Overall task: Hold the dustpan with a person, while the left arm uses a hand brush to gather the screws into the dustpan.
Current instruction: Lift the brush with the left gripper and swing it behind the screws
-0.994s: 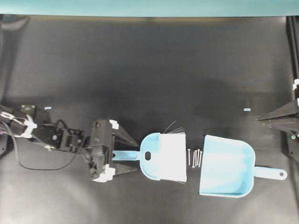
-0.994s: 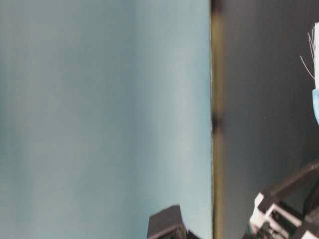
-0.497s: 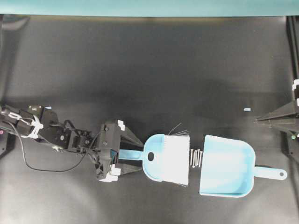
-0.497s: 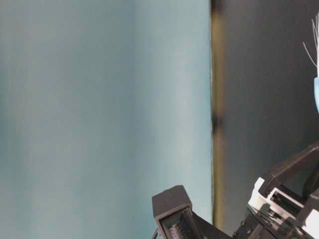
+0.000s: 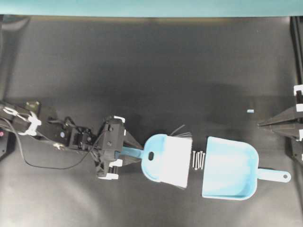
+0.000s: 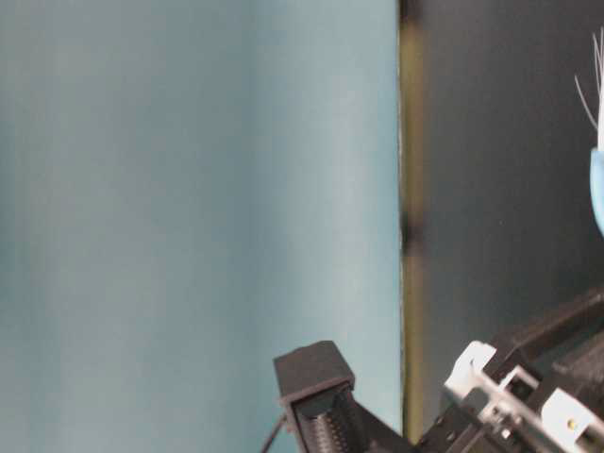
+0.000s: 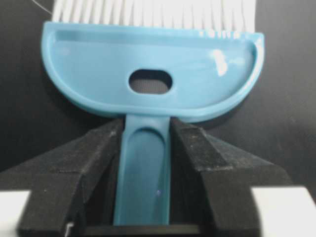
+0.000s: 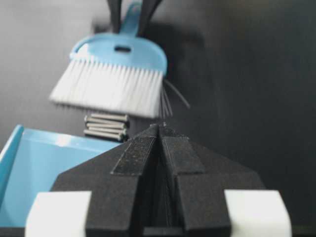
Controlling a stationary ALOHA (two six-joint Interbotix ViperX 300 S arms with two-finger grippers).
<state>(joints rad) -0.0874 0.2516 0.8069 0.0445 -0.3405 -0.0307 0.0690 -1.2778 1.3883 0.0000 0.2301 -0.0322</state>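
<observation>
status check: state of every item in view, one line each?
Brush: on the table, handle between the left gripper fingers, which are shut on it.
Screws: lying side by side, unswept, between bristles and dustpan mouth.
Dustpan: flat on the table, empty, nobody holding it.
Right gripper: shut, empty, away from the dustpan.

The overhead view looks straight down on the black table [image 5: 142, 71]. The table-level view, turned sideways, sits close by the teal wall [image 6: 189, 189]. The left wrist camera looks closely along its fingers at the hand brush [image 7: 153, 79]; the right wrist camera faces that hand brush [image 8: 113, 74] from opposite.
</observation>
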